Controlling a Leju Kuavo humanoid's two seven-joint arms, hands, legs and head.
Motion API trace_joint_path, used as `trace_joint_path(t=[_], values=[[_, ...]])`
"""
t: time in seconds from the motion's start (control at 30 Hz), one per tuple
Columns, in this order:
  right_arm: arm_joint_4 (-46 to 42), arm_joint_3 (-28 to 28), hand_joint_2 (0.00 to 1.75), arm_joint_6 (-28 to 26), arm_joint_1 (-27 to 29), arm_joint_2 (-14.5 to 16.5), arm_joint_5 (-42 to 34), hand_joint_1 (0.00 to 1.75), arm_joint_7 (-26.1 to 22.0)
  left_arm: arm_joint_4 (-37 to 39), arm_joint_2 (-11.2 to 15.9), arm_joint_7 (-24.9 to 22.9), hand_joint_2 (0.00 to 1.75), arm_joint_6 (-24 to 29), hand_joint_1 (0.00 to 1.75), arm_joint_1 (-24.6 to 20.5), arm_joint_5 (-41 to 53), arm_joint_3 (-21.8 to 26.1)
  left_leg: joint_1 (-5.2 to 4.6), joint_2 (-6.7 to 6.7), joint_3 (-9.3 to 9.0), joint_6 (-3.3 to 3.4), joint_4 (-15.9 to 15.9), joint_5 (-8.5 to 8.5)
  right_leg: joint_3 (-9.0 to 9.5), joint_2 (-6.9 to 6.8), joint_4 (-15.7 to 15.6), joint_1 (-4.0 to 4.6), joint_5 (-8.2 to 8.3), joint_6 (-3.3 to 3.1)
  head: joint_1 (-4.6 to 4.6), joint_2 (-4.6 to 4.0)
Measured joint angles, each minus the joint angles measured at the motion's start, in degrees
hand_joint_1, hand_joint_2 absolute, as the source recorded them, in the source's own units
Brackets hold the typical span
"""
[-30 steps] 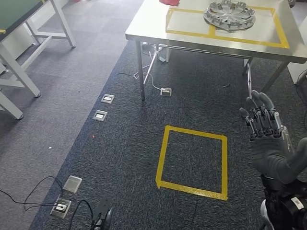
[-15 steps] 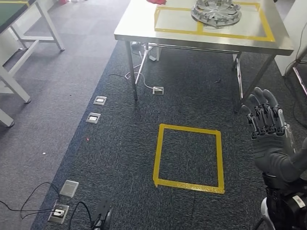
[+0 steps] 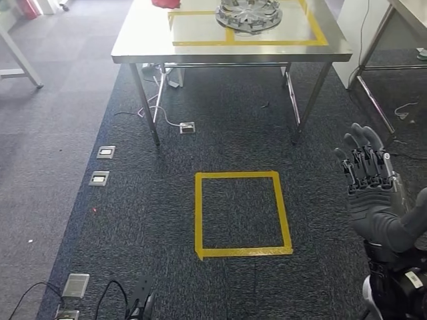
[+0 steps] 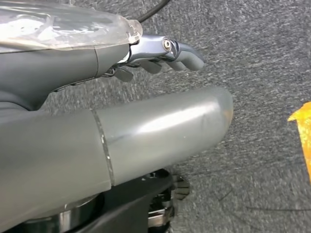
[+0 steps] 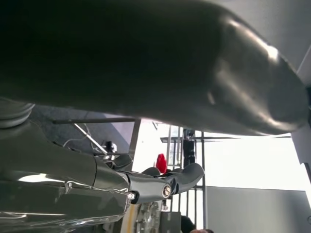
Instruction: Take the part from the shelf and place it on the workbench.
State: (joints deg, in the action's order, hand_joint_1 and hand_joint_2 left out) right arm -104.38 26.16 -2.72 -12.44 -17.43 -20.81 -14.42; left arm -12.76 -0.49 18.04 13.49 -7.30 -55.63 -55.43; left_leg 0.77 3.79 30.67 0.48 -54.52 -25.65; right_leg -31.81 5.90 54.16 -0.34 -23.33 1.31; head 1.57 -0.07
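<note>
Right hand (image 3: 371, 180) raised at near right, fingers apart, holding nothing; left hand (image 4: 154, 58) empty, fingers loosely extended over carpet; part (image 3: 247, 13) sits on far workbench (image 3: 151, 50).

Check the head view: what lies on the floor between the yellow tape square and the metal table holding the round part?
In the head view, bare dark carpet runs from the yellow tape square to the metal table bearing the round part. A floor outlet and a white cable lie off to one side.
</note>
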Motion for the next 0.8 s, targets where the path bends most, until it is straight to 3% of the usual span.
trace_joint_path(t=[0.07, 0.1, 0.17, 0.23, 0.27, 0.3, 0.33, 0.4, 0.47, 0.5, 0.57, 0.63, 0.7, 0.77, 0.8], values=[[0.0, 0.0, 0.0, -0.1, 0.1, 0.0, -0.1, 0.0, 0.0, 0.0, 0.0, 0.2, 0.0, 0.0, 0.0, 0.0, -0.2, 0.0, -0.01, -1.29, -0.06, 0.61, 0.2, 0.25, -0.34, 0.54, 0.1, -0.18, 0.07, 0.65, -0.04, 0.0], [0.0, 0.0, 0.0, -0.1, 0.0, 0.0, -0.2, 0.0, 0.0, 0.0, -0.1, 0.3, 0.0, 0.0, 0.0, 0.0, -0.2, 0.0, 0.01, -1.91, -0.11, 0.96, 0.4, 0.4, -0.78, -0.28, 0.9, -0.17, -0.52, 0.94, -0.16, 0.0], [0.0, 0.0, 0.0, -0.3, 0.0, -0.1, -0.3, 0.0, 0.0, 0.0, -0.2, 0.5, 0.0, 0.1, 0.0, 0.1, -0.3, 0.0, 0.07, -3.33, -0.19, 1.53, 0.7, 0.55, -3.17, -3.12, 6.3, -0.17, -3.72, 1.41, -0.43, 0.0], [0.0, 0.0, 0.0, -0.5, 0.1, -0.1, -0.4, 0.0, 0.0, 0.0, -0.2, 0.5, 0.0, 0.2, 0.0, 0.5, -0.3, 0.0, -0.03, -4.74, -0.19, 1.75, 0.7, 0.47, -6.87, -4.95, 14.6, -0.27, -7.57, 1.81, -0.6, -0.01], [0.0, 0.0, 0.0, -0.7, 0.3, -0.1, -0.4, 0.0, 0.1, 0.0, -0.2, 0.5, 0.0, 0.2, 0.0, 0.6, -0.3, 0.0, -0.04, -5.43, -0.19, 1.75, 0.7, 0.43, -8.01, -5.24, 17.2, -0.36, -8.34, 1.94, -0.6, -0.01], [0.0, 0.0, 0.0, -0.8, 0.5, -0.1, -0.5, 0.0, 0.1, 0.0, -0.2, 0.5, 0.0, 0.2, 0.0, 0.7, -0.2, 0.0, -0.04, -6.13, -0.22, 1.7, 0.7, 0.36, -8.07, -5.46, 17.6, -0.44, -7.96, 2.02, -0.6, -0.01], [0.0, 0.0, 0.0, -0.9, 0.6, -0.2, -0.5, 0.0, 0.1, 0.0, -0.2, 0.5, 0.0, 0.2, 0.0, 0.7, -0.2, 0.0, -0.02, -6.8, -0.31, 1.57, 0.7, 0.27, -6.86, -5.78, 15.4, -0.52, -6.51, 2.03, -0.61, -0.01], [0.0, 0.0, 0.0, -1.0, 0.6, -0.2, -0.5, 0.0, 0.2, 0.0, -0.2, 0.5, 0.0, 0.2, 0.0, 0.6, -0.2, 0.0, -0.1, -8.0, -0.65, 1.12, 0.6, -0.03, -2.34, -7.96, 6.9, -0.46, -2.79, 1.9, -0.63, 0.0], [-0.1, 0.0, 0.0, -1.3, 0.7, -0.2, -0.5, 0.0, 0.3, 0.0, -0.2, 0.5, 0.0, 0.2, 0.0, 0.6, -0.2, 0.0, -0.44, -9.05, -0.87, 0.54, 0.4, -0.34, 0.4, -9.72, 1.3, -0.15, -1.13, 1.25, -0.5, 0.0], [-0.1, -0.1, 0.0, -1.4, 0.8, -0.2, -0.5, 0.0, 0.3, 0.0, -0.2, 0.5, 0.0, 0.2, 0.0, 0.6, -0.1, 0.0, -0.59, -9.6, -0.93, 0.27, 0.4, -0.43, 0.55, -9.69, 0.6, 0.04, -1.2, 0.86, -0.4, 0.0], [-0.2, -0.2, 0.0, -1.7, 1.2, -0.2, -0.4, 0.0, 0.5, 0.0, -0.1, 0.6, 0.0, 0.2, 0.0, 0.5, -0.1, 0.0, -0.52, -10.35, -1.08, -0.37, 0.2, -0.71, 0.35, -8.25, 0.5, 0.06, -0.98, 0.02, -0.23, 0.0], [-0.5, -0.3, 0.0, -2.0, 1.5, -0.2, -0.3, 0.0, 0.6, 0.0, -0.1, 0.6, 0.0, 0.2, 0.0, 0.5, -0.1, 0.0, -0.26, -8.33, -0.19, -1.01, -2.3, -2.61, 0.33, -7.01, 0.2, -0.11, -0.67, -0.68, -0.1, 0.0], [-0.8, -0.3, 0.0, -2.1, 1.5, -0.2, -0.2, 0.0, 0.7, 0.0, -0.1, 0.6, 0.0, 0.1, 0.0, 0.6, 0.0, 0.0, -0.15, -5.27, 3.12, -1.32, -9.7, -6.52, 0.22, -5.8, 0.2, -0.2, -0.47, -1.14, 0.17, 0.0], [-0.9, -0.3, 0.0, -2.2, 1.9, -0.2, -0.1, 0.0, 0.8, 0.0, -0.1, 0.6, 0.0, 0.0, 0.0, 0.8, 0.0, 0.0, -0.19, -4.27, 6.79, -1.3, -16.8, -8.98, 0.11, -4.33, 0.2, -0.09, -0.41, -1.34, 0.31, 0.0], [-0.9, -0.3, 0.0, -2.2, 2.0, -0.2, -0.1, 0.0, 0.8, 0.0, -0.1, 0.6, 0.0, 0.0, 0.0, 0.9, 0.0, 0.0, -0.22, -4.13, 7.48, -1.18, -17.8, -8.58, 0.12, -3.52, 0.2, -0.04, -0.39, -1.35, 0.33, 0.0]])
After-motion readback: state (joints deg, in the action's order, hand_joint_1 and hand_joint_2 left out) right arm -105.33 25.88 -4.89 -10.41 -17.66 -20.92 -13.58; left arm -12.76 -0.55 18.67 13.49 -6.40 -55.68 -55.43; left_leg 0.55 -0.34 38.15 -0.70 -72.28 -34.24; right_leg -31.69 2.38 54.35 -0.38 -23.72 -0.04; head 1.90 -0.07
